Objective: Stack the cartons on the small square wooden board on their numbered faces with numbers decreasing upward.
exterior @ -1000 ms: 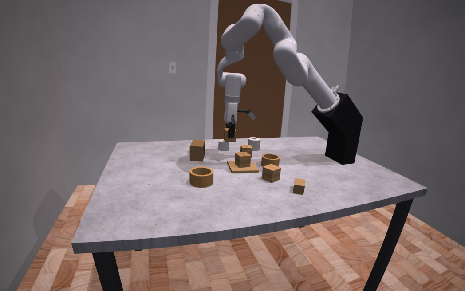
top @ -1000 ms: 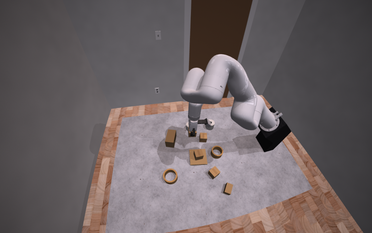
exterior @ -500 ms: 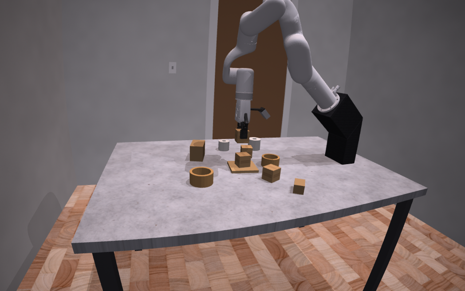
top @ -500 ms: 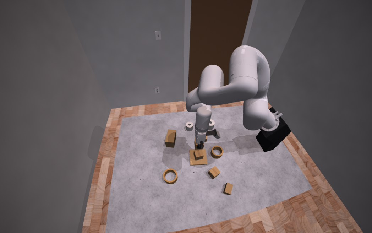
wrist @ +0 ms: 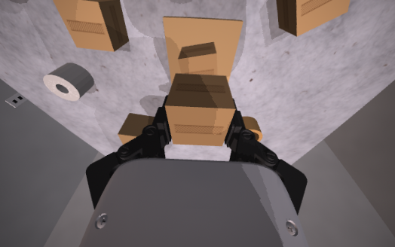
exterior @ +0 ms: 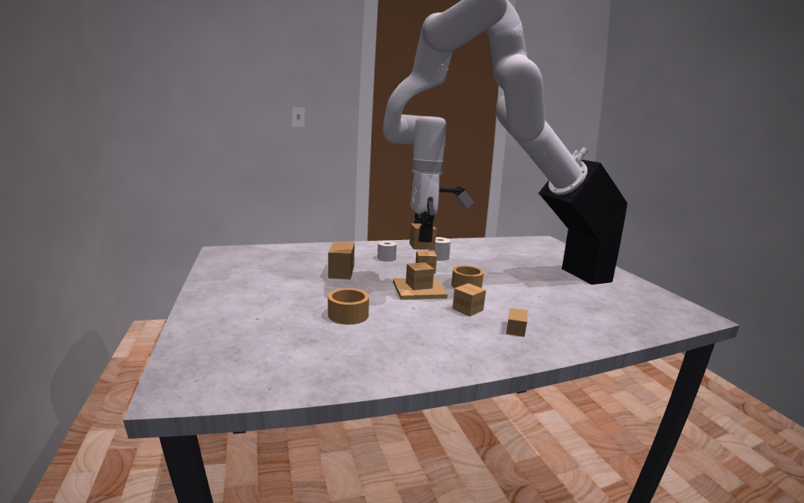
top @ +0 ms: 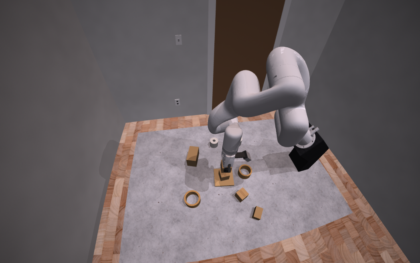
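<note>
While the tool grips a brown cube-shaped cardboard carton above the carton on the small square wooden board, misalignment risks toppling.

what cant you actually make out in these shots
- Numbers on the cartons' standing faces: none shows in any view.
- Held carton in the gripper: its underside faces away from the wrist camera.
- Carton on the board: the arm partly covers it from the top.
- Gap between those two cartons: unclear.
</note>
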### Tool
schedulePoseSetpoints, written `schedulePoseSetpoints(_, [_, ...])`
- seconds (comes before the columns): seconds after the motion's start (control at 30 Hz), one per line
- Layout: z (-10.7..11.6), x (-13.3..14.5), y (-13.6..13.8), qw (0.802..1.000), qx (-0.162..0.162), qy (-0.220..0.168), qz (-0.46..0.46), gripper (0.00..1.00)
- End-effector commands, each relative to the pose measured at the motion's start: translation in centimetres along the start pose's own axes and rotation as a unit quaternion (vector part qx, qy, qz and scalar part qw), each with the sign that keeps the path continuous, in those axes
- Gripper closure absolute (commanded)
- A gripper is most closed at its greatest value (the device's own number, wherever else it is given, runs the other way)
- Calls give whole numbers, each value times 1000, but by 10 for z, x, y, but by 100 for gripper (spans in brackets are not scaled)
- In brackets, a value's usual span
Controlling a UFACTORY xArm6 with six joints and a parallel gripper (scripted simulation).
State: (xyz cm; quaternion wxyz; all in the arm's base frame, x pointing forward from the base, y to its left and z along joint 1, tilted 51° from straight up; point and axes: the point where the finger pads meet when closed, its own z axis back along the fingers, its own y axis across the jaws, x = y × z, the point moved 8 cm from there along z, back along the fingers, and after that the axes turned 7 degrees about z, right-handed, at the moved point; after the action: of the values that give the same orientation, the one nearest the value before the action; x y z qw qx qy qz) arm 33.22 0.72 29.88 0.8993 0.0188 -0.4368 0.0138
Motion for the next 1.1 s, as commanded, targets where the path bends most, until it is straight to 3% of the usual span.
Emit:
schedulePoseSetpoints(0.0, [-7,3,2,1000,-3,7,0,100])
schedulePoseSetpoints(0.63, [-32,3,1,1000,-2,6,0,100])
schedulePoseSetpoints(1.07, [-35,2,-1,1000,-3,7,0,100])
